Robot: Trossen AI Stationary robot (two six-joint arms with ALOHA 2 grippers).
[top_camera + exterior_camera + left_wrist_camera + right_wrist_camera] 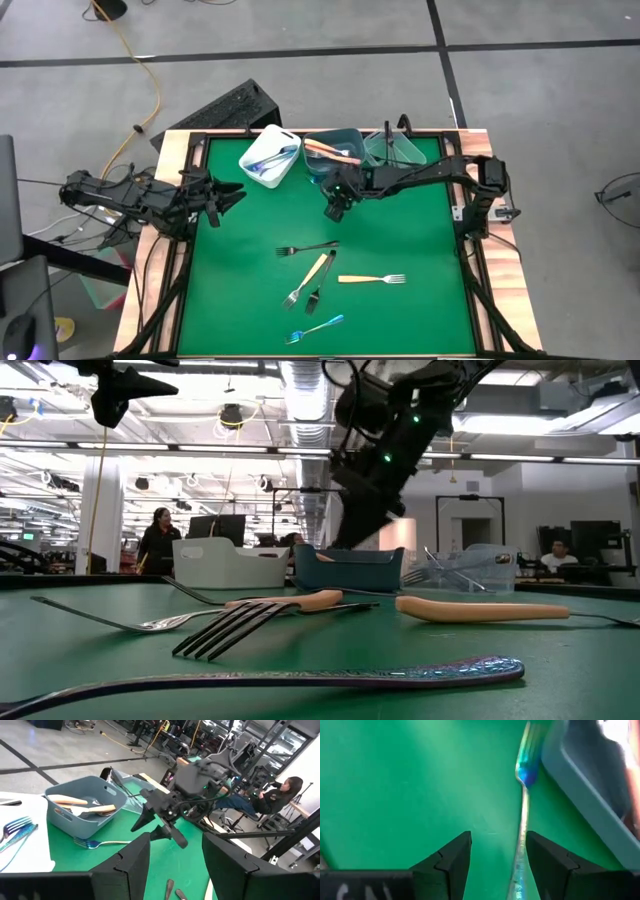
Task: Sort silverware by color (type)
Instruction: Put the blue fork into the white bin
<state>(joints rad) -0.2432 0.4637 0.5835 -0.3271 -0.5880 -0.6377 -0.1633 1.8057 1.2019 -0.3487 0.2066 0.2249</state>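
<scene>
Several pieces of silverware lie flat on the green mat: a black fork [306, 248], two yellow-orange-handled forks [310, 276] [372, 279], a dark piece [320, 293] and a blue fork [313, 329]. Another blue-tinted fork [522, 815] [96, 842] lies beside the grey-blue bin [335, 150]. My right gripper [334, 210] [497, 855] hovers open over this fork, slanting down, with the handle running up between its fingers, close to one of them. At the table's left edge, my left gripper [232, 197] [175, 865] waits open and raised.
At the far edge stand a white bin [270, 157] holding blue pieces, the grey-blue bin with yellow-orange-handled pieces [82, 805], and a clear bin [393, 148]. People sit in the room behind the table. Bare mat lies on the left and the near right.
</scene>
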